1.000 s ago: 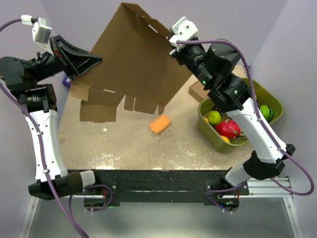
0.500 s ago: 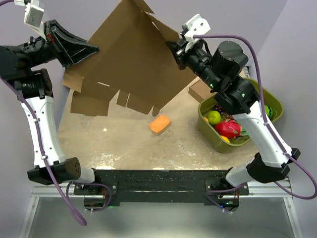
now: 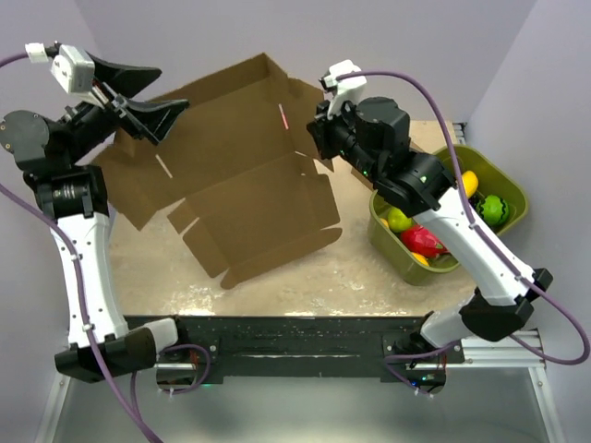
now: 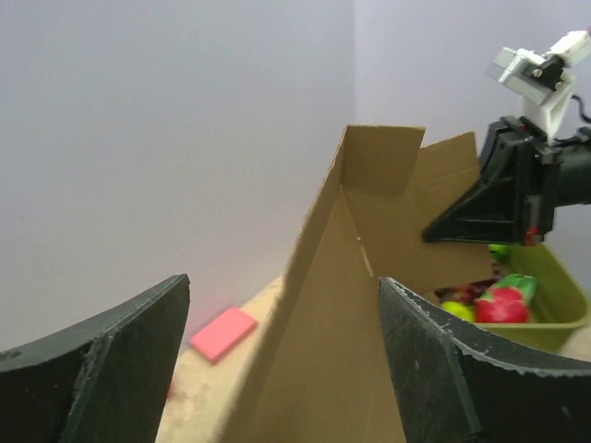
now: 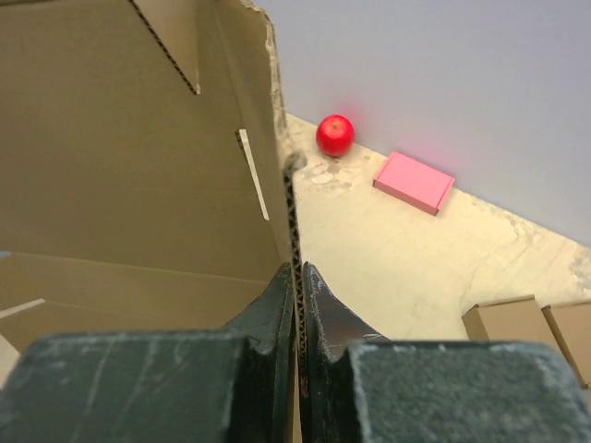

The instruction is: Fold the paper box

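The paper box [image 3: 240,175] is a large brown die-cut sheet with flaps, partly folded and tilted over the table's middle. My right gripper [image 3: 315,138] is shut on its far right edge; the right wrist view shows the corrugated edge [image 5: 294,212] pinched between the fingers of the gripper [image 5: 297,272]. My left gripper [image 3: 159,92] stands open at the sheet's upper left corner. In the left wrist view the cardboard [image 4: 369,240] runs up between the wide-apart fingers of the gripper [image 4: 284,305], and neither finger presses on it.
A green bin [image 3: 513,185] with fruit sits at the right, a small brown box [image 3: 367,172] just behind it. Near the back wall lie a red apple [image 5: 334,135] and a pink pad [image 5: 413,182]. Two brown boxes [image 5: 526,323] sit at the right.
The left gripper opened and let go of the sheet. The sheet swung down and now hides the orange block. The right gripper kept its hold.
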